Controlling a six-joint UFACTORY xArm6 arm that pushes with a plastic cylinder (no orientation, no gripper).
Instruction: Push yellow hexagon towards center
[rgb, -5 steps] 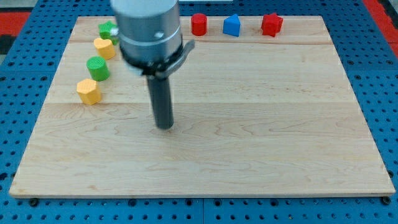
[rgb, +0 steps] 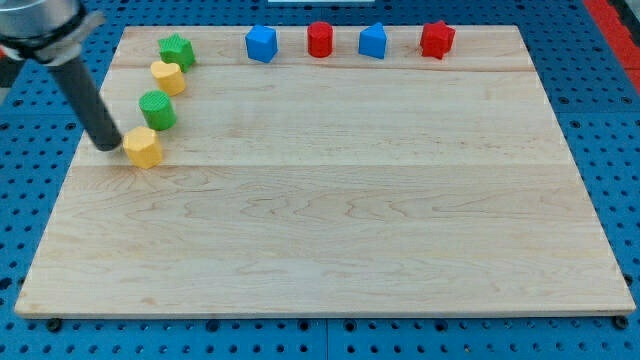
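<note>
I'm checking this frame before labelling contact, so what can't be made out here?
- Whether my tip touches the yellow hexagon: it sits at the block's left edge, and any gap is too small to see.
- The arm above the rod: cut off by the view's top-left corner.
- The other yellow block's exact shape: too small to tell.

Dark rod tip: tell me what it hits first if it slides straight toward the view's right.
My tip sits just left of the yellow hexagon block, apparently touching or nearly so; that block comes first.
</note>
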